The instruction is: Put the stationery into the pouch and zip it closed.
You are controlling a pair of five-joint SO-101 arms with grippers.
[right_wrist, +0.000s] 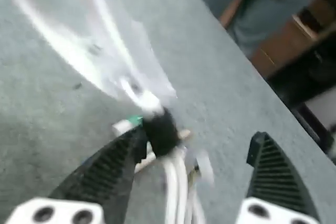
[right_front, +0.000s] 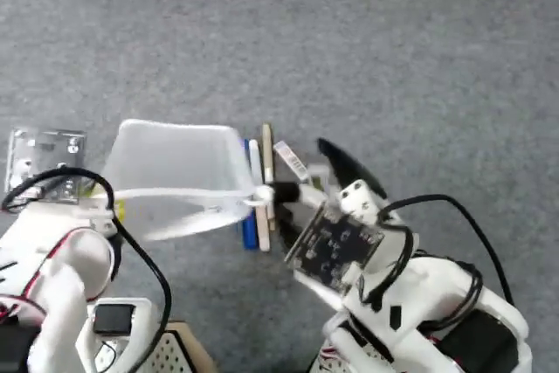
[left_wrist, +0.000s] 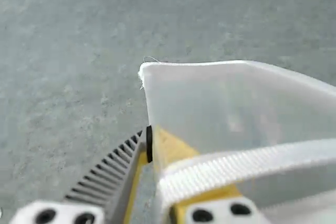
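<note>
The translucent pouch [right_front: 175,172] lies left of centre on the grey table, its white zipper tape [left_wrist: 236,166] along the near edge. My left gripper [left_wrist: 157,169] is shut on the pouch's left end, with the tape between its yellow finger and its black one. Several pens [right_front: 259,181] lie bunched at the pouch's right end: a blue one, a white one and a brownish one. Whether they sit partly inside, I cannot tell. My right gripper [right_front: 301,174] is open right at that end, with the zipper's black pull and its white cords between its fingers.
A white piece with a barcode [right_front: 289,162] lies beside the pens. The camera circuit board on my left arm shows at the left edge. The grey mat [right_front: 393,58] stretches bare to the back and right.
</note>
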